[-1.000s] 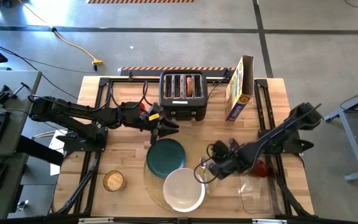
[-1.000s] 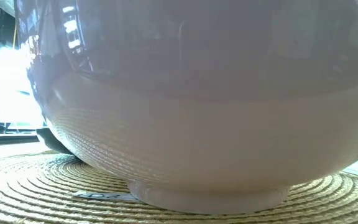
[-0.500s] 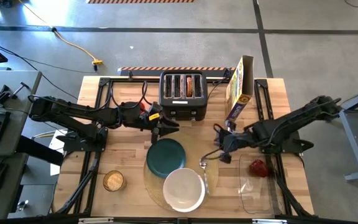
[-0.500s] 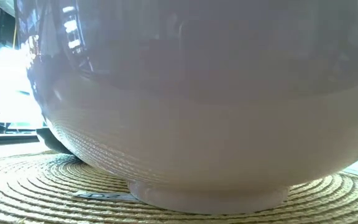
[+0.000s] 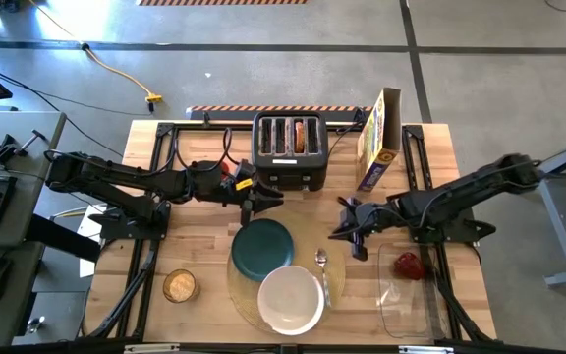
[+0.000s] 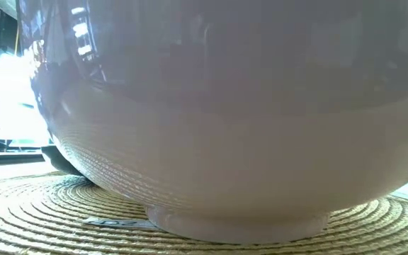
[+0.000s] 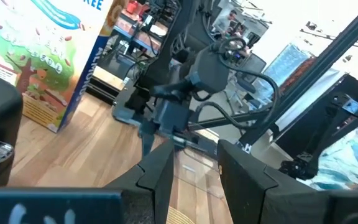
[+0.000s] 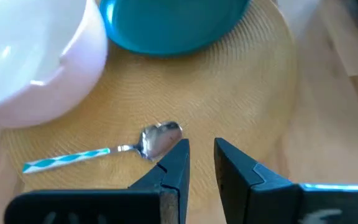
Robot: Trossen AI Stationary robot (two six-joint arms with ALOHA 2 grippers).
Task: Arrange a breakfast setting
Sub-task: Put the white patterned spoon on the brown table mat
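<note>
The round tan placemat [image 5: 334, 285] lies near the table's front middle. On it rest the dark teal plate [image 5: 262, 246], the white bowl [image 5: 290, 298] and the small metal spoon [image 5: 321, 261], which has a teal-striped handle [image 8: 67, 158]. The bowl stands on its foot ring [image 6: 236, 227]. My right gripper [image 5: 347, 229] is open and empty, just right of and beyond the spoon's bowl [image 8: 160, 138]. My left gripper [image 5: 260, 202] is open and empty between the toaster and the plate. A small round jar with tan contents stands at the front left. The red food item [image 5: 409, 264] lies at the right.
The black four-slot toaster [image 5: 289, 150] stands at the far middle and an upright cereal box [image 5: 379, 138] to its right. A clear container [image 5: 406, 300] sits at the front right, by the red item. Bare wood shows between the placemat and the toaster.
My right gripper has turned and shifted only a little, leaving the spoon lying on the right part of the placemat. The left arm has kept still.
</note>
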